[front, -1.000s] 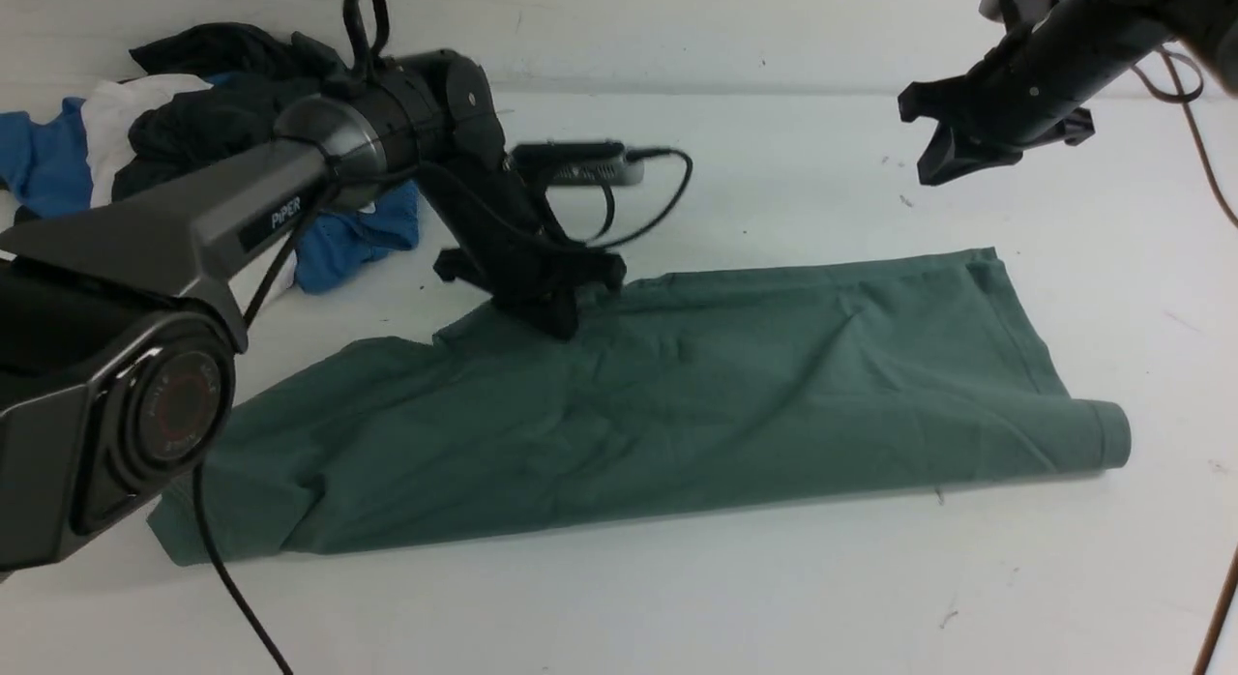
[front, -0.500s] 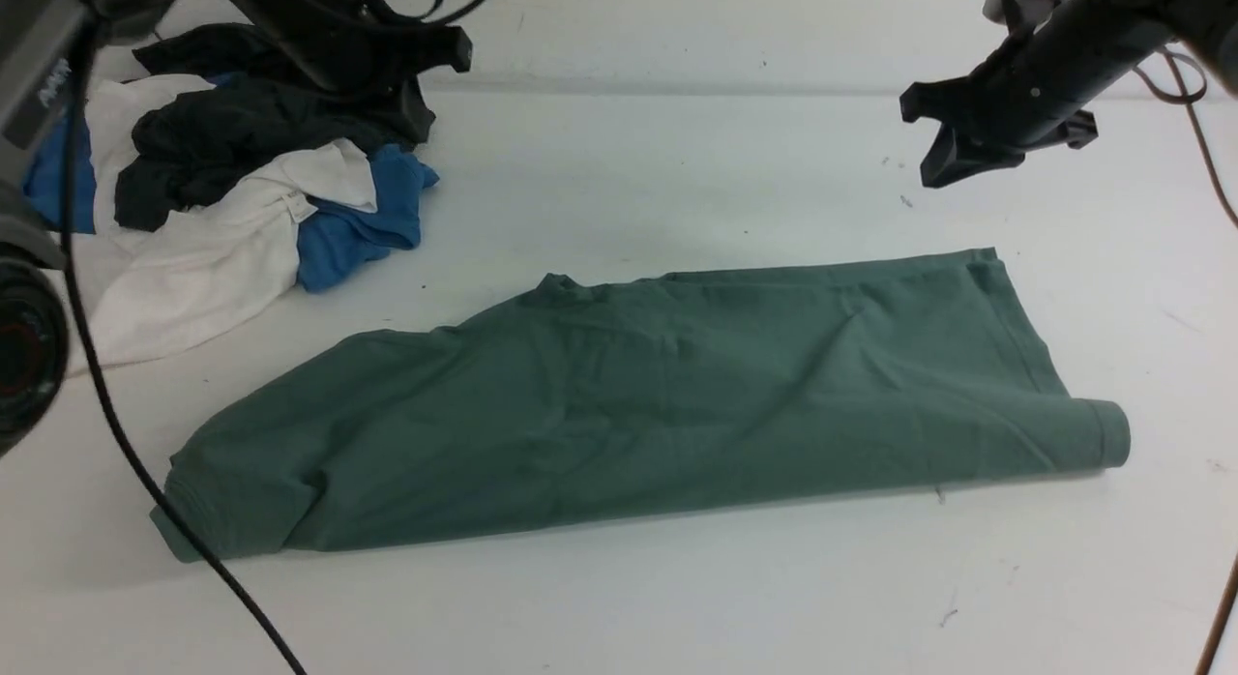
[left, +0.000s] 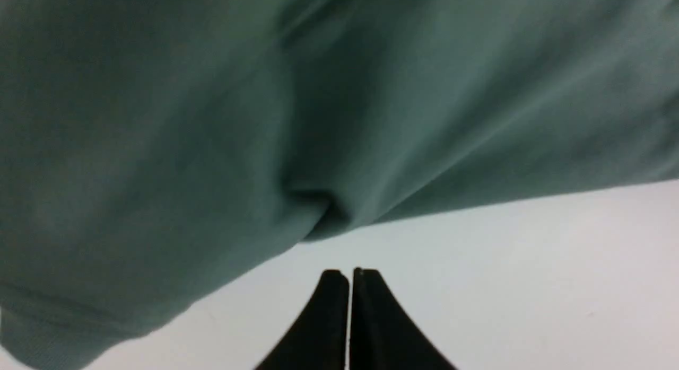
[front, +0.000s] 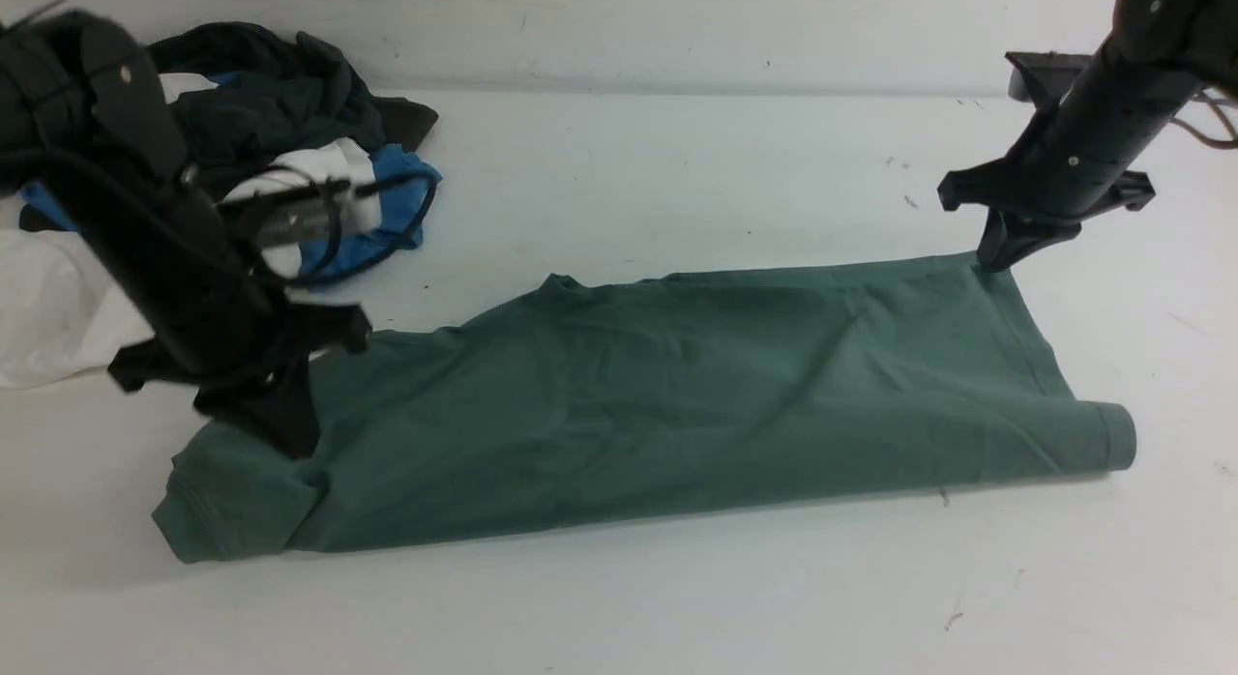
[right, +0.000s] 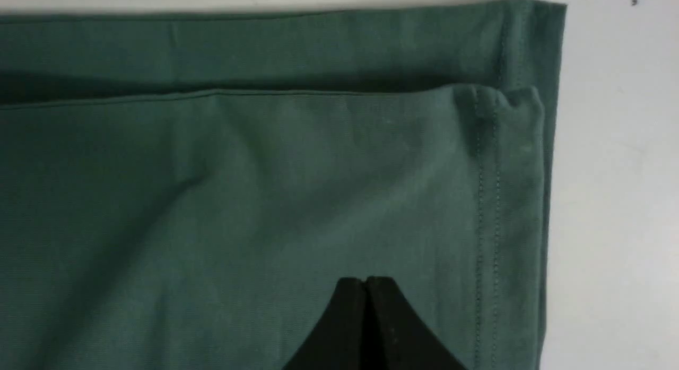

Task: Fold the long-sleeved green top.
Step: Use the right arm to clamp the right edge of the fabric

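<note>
green long-sleeved top [front: 658,395] half-folded on the table [front: 677,598], long axis left to right — left hand [front: 288,435] beside its left end, right hand [front: 996,256] over the far hem corner, both pinched shut, empty.

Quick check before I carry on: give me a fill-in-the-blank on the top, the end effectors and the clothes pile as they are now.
1. The left end effector and right end effector are both ___, holding nothing.
2. The top lying on the table is ___ in colour.
3. The clothes pile sits on the robot's ___ side.
Missing words: shut; green; left.
</note>
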Motion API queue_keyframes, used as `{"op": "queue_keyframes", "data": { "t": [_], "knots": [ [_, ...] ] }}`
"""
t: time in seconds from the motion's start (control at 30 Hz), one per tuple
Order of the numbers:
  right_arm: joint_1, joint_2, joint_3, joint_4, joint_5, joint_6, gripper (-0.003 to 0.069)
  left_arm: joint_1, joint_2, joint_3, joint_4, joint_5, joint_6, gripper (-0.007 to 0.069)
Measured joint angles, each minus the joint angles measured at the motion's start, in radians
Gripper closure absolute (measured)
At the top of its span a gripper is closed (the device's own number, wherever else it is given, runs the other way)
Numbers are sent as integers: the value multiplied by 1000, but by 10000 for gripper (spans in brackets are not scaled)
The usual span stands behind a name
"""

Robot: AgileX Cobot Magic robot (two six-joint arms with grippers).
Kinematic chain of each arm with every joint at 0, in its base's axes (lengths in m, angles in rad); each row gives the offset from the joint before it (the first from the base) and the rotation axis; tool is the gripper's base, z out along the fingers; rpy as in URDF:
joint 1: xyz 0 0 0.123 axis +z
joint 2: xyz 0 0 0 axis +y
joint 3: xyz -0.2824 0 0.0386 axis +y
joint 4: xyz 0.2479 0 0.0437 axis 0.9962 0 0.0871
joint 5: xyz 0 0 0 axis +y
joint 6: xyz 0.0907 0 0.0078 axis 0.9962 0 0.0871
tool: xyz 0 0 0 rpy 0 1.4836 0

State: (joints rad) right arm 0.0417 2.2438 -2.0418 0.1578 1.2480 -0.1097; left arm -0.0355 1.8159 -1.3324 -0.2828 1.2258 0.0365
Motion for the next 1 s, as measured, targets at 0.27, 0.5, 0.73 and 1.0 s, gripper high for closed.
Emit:
{"op": "queue_keyframes", "data": {
  "t": [0.27, 0.5, 0.73, 1.0],
  "knots": [
    [0, 13, 0, -11, -4, 15, 665, 14, 0, 56, 145, -11, -60, 629],
    [0, -43, 69, -28, -14, 56, 637, 31, 40, 56, 203, -18, -113, 629],
    [0, -201, 374, -42, -14, 52, 636, 31, 51, 54, 203, -21, -113, 629],
    [-3, -102, 461, -158, -30, 99, 636, 31, 51, 53, 204, -21, -113, 629]
  ]
}}
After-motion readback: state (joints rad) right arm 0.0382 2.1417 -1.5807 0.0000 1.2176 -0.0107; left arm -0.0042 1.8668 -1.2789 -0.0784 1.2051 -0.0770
